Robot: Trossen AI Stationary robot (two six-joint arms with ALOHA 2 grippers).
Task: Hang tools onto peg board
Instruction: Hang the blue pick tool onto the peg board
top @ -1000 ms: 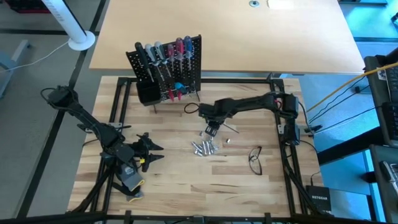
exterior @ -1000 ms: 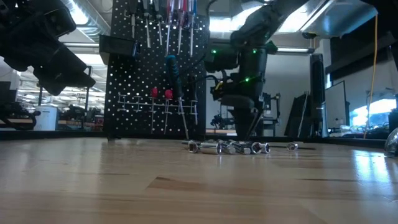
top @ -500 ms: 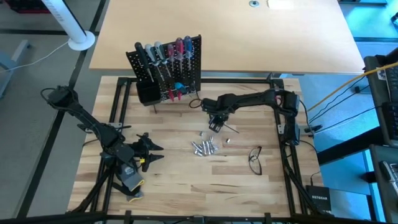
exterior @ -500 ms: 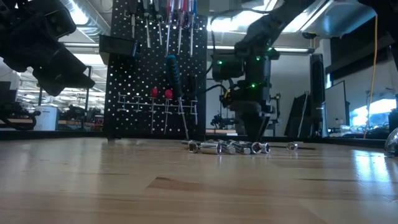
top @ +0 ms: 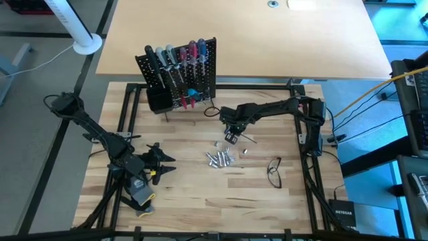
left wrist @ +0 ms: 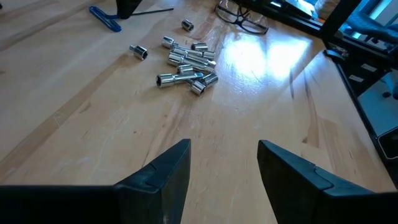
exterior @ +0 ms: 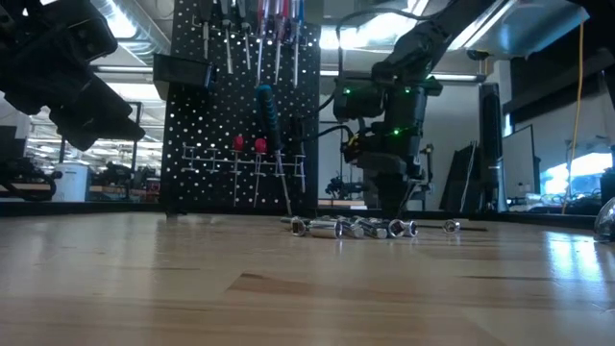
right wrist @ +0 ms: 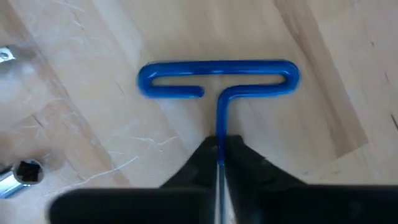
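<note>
Right gripper [right wrist: 221, 152] is pinching the blue T-handle hex key [right wrist: 217, 81]; screwdrivers [top: 177, 57] are hanging on the peg board [top: 200, 80] ahead, sockets [top: 219, 158] are lying loose behind

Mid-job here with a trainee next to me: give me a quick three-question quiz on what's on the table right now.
1. True or false: the left end effector is shut on a screwdriver.
2. The right end effector grips the blue T-handle key by: A) its shaft B) its handle loop C) not at all.
3. Missing word: the eyeglasses lie on the ___ arm's side of the silver sockets.
Key: 1 false, it is open and empty; 2 A; 3 right.
</note>
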